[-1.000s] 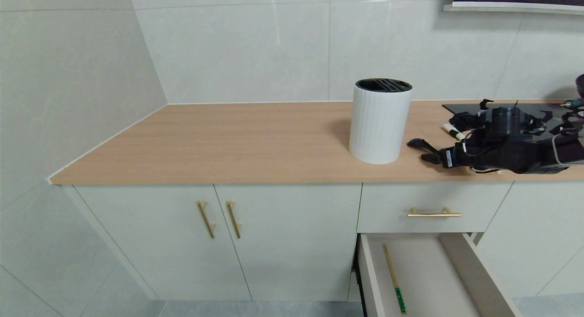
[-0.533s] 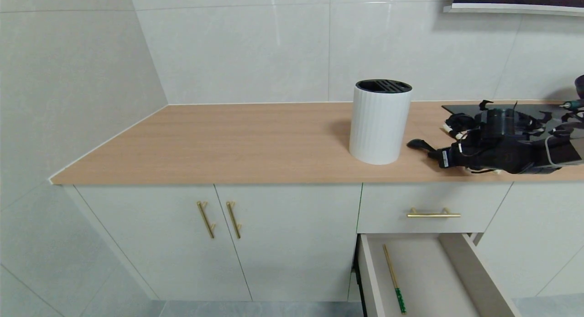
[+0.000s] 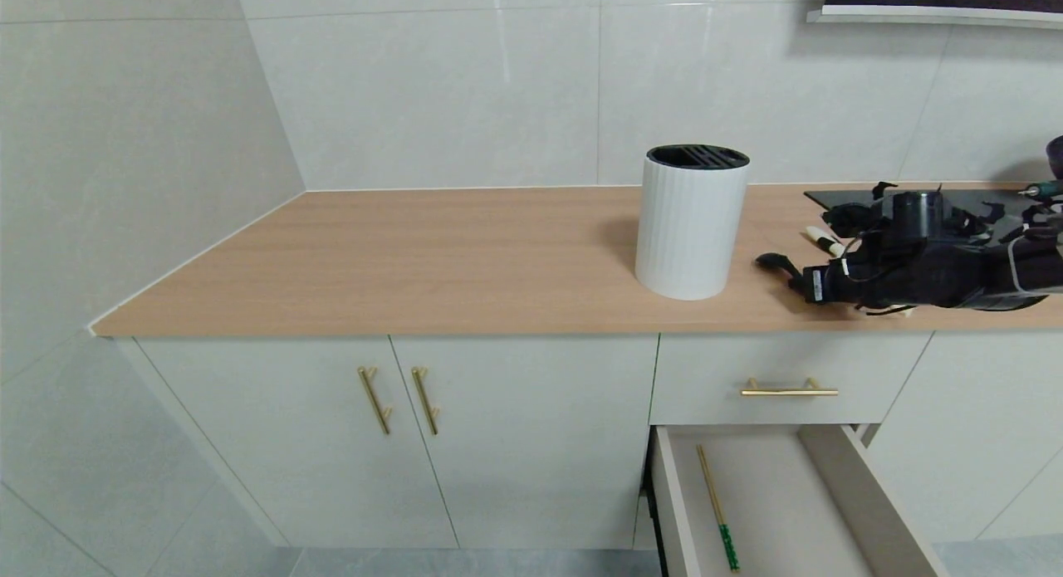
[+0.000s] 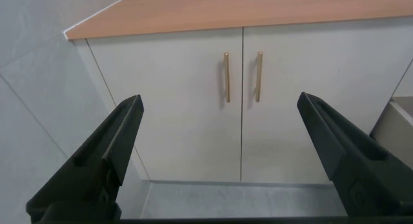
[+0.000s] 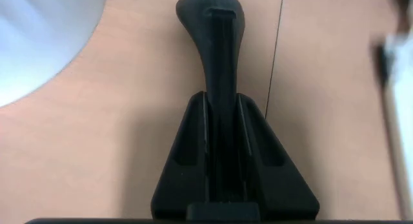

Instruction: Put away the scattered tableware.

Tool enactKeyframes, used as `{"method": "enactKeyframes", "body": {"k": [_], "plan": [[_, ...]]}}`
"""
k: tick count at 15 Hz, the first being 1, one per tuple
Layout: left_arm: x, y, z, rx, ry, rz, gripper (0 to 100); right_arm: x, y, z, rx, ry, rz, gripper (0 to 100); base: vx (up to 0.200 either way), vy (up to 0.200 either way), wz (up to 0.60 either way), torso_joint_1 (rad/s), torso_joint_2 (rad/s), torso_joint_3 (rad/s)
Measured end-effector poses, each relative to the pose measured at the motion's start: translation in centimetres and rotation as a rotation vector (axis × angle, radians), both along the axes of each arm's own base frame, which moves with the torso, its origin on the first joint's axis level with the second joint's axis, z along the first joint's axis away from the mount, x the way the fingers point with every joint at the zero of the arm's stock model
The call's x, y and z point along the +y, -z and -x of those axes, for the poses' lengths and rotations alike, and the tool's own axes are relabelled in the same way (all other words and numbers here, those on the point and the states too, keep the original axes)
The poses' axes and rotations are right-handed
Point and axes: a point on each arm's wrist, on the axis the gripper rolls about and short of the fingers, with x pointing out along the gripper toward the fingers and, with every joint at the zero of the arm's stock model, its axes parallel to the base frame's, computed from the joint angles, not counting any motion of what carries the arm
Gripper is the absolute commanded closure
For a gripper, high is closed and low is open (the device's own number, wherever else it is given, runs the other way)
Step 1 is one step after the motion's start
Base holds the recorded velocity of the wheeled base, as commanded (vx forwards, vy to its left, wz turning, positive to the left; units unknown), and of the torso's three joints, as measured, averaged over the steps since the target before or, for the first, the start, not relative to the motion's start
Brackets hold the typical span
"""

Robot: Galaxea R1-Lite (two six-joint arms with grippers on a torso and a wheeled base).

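A white holder point(image 3: 691, 224) stands upright on a smooth, wood-grain counter point(image 3: 415, 261). It is a ribbed cylinder with a black slotted top.

Right of the holder, the right gripper point(image 3: 776, 264) lies low over the counter, its tip pointing at the holder's base but clear of it. In the right wrist view this gripper point(image 5: 211, 20) has its two black fingers closed on a black utensil, its rounded end sticking out beyond them, and the holder's pale wall point(image 5: 32, 43) curves past one corner.

Right of the holder and a little farther back lies a short pale stick point(image 3: 822, 241) with a dark tip. Its visible end points roughly toward the holder. The rest is hidden behind the gripper, so what it is cannot be told — in the right wrist view it is a blur point(image 5: 390, 95) at the edge.

Below and right of the holder, a pale drawer point(image 3: 668, 494) stands pulled open, cut off at the bottom of the head view. Inside lies one thin wooden chopstick point(image 3: 716, 506), running from the drawer's back toward its front, patterned green end forward.

The left gripper point(image 4: 219, 101) has its matte black fingers spread wide, facing two flat cabinet doors point(image 4: 193, 121) with slim brass handles point(image 4: 226, 77) — these are below and left of the holder.
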Motion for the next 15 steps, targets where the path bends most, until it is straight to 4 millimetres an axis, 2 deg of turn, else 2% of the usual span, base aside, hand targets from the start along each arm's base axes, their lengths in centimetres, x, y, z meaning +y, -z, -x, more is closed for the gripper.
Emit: {"method": "enactKeyframes", "body": {"k": [3,4,6,8,10,12,15], "plan": [[0.0,0.0,0.0,0.0,0.0,0.0,0,0.2,-3.4,3.6,0.081,0.047,-0.066,100,0.0,0.0,0.0,0.0,0.0,0.0],[0.0,0.0,0.0,0.0,0.0,0.0,0,0.3,-4.5,5.3,0.088,0.055,-0.074,100,0.0,0.0,0.0,0.0,0.0,0.0],[0.0,0.0,0.0,0.0,0.0,0.0,0,0.8,-5.6,9.3,0.124,0.064,-0.081,100,0.0,0.0,0.0,0.0,0.0,0.0],[0.0,0.0,0.0,0.001,0.0,0.0,0,2.0,-5.2,13.5,0.18,0.045,-0.078,100,0.0,0.0,0.0,0.0,0.0,0.0],[0.0,0.0,0.0,0.0,0.0,0.0,0,3.9,-3.9,16.8,0.248,0.043,-0.073,100,0.0,0.0,0.0,0.0,0.0,0.0],[0.0,0.0,0.0,0.001,0.0,0.0,0,6.2,-2.2,19.4,0.286,0.084,-0.063,100,0.0,0.0,0.0,0.0,0.0,0.0],[0.0,0.0,0.0,0.0,0.0,0.0,0,8.7,0.0,22.0,0.276,0.08,-0.049,100,0.0,0.0,0.0,-0.11,0.3,0.181]]}}
